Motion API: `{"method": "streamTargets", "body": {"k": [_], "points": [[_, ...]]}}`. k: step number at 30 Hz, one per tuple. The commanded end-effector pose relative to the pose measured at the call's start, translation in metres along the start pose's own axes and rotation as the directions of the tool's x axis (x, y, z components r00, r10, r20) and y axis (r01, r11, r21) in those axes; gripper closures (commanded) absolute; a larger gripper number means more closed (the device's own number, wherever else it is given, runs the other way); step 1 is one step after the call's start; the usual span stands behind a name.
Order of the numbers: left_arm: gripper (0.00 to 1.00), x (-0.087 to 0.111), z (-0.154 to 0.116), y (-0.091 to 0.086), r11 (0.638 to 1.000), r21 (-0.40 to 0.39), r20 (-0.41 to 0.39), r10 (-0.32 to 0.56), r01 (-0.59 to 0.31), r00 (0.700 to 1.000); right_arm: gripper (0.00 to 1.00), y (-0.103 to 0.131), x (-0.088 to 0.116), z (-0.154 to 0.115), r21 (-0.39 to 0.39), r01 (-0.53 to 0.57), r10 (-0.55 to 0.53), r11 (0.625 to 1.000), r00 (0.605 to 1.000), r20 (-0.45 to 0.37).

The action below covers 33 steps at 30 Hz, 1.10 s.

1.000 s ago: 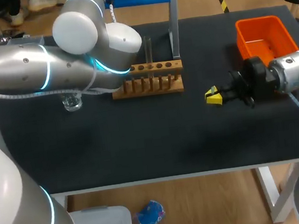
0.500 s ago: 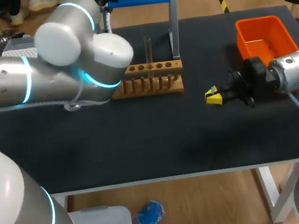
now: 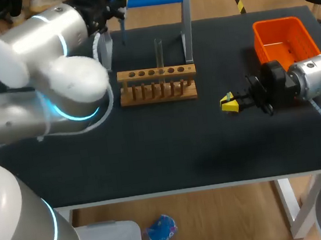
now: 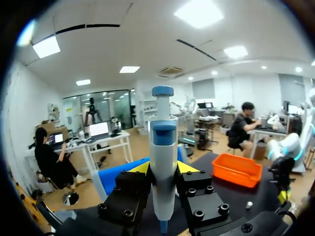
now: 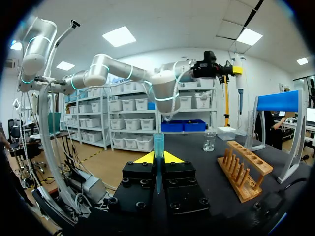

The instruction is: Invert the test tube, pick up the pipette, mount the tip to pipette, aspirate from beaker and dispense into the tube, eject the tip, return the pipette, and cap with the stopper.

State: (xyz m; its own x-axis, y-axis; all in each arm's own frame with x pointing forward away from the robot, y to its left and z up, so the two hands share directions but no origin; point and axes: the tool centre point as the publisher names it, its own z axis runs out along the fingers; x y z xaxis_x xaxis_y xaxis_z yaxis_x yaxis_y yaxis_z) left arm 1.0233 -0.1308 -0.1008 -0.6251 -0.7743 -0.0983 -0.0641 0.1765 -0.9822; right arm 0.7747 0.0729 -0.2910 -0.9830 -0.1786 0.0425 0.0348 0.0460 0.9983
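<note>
Pipette (image 4: 163, 147), white barrel with blue plunger, clamped upright in left gripper (image 4: 163, 171), right gripper (image 5: 157, 160) pinching teal tip (image 5: 158, 143).

Room bright; even light from overhead. Table (image 3: 170, 148) dark, matte, soaks up light; shadows soft, one broad dim patch toward front edge. Left arm (image 3: 76, 77) shell glares white, cyan ring glows. Rack (image 3: 157, 85) casts short shadow at foot. Pipette (image 4: 163, 142), clamped in left gripper (image 4: 164, 168), shows sheen down barrel. Tip (image 5: 158, 142), pinched in right gripper (image 5: 157, 158), glows translucent.
</note>
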Motion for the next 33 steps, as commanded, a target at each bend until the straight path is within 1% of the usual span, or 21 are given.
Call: {"method": "streamTargets", "body": {"k": [1,2,3,4,6,7,10,11,12,13,14,16,17,33], "points": [[1.00,0.019,-0.061,-0.006,1.000,0.018,-0.314,-0.015,0.022,0.949,1.00,0.001,0.001,-0.001,0.002,0.000,0.000,1.000,1.000,-0.001],[1.00,0.024,-0.063,-0.007,1.000,0.018,-0.303,-0.003,0.009,0.953,1.00,0.001,0.001,-0.001,0.002,0.000,0.000,1.000,1.000,-0.001],[1.00,0.035,-0.068,-0.008,1.000,0.018,-0.295,0.006,-0.001,0.955,1.00,0.001,0.001,-0.001,0.002,0.000,0.000,1.000,1.000,-0.001],[1.00,0.040,-0.071,-0.009,0.999,0.032,-0.303,-0.004,0.014,0.953,1.00,0.001,0.001,-0.001,0.002,0.000,0.000,1.000,1.000,-0.001],[1.00,0.057,-0.080,-0.011,0.999,0.047,-0.304,0.000,0.015,0.953,1.00,0.001,0.001,-0.001,0.002,0.000,0.000,1.000,1.000,-0.001],[1.00,0.064,-0.083,-0.012,0.998,0.056,-0.318,-0.010,0.029,0.948,1.00,0.001,0.001,-0.001,0.002,0.000,0.000,1.000,1.000,-0.001],[1.00,0.087,-0.089,-0.012,0.997,0.066,-0.344,-0.008,0.032,0.939,1.00,0.001,0.001,-0.001,0.002,0.000,0.000,1.000,1.000,-0.001],[1.00,0.094,-0.091,-0.013,0.996,0.072,-0.364,-0.017,0.046,0.931,1.00,0.001,0.001,-0.001,0.002,0.000,0.000,1.000,1.000,-0.001],[1.00,0.102,-0.092,-0.013,0.996,0.075,-0.363,-0.009,0.039,0.932,1.00,0.001,0.001,-0.001,0.002,0.000,0.000,1.000,1.000,-0.001],[1.00,0.108,-0.091,-0.013,0.996,0.077,-0.360,-0.009,0.039,0.933,1.00,0.001,0.001,-0.001,0.002,0.000,0.000,1.000,1.000,-0.001],[1.00,0.113,-0.092,-0.013,0.995,0.084,-0.378,-0.024,0.061,0.925,1.00,0.001,0.001,-0.001,0.002,0.000,0.000,1.000,1.000,-0.001],[1.00,0.122,-0.091,-0.013,0.995,0.084,-0.379,-0.022,0.059,0.925,1.00,0.001,0.001,-0.001,0.002,0.000,0.000,1.000,1.000,-0.001],[1.00,0.124,-0.090,-0.014,0.994,0.084,-0.378,-0.035,0.072,0.925,1.00,0.001,0.001,-0.001,0.002,0.000,0.000,1.000,1.000,-0.001],[1.00,0.124,-0.090,-0.014,0.994,0.084,-0.378,-0.035,0.072,0.925,1.00,0.001,0.001,-0.001,0.002,0.000,0.000,1.000,1.000,-0.001]]}}
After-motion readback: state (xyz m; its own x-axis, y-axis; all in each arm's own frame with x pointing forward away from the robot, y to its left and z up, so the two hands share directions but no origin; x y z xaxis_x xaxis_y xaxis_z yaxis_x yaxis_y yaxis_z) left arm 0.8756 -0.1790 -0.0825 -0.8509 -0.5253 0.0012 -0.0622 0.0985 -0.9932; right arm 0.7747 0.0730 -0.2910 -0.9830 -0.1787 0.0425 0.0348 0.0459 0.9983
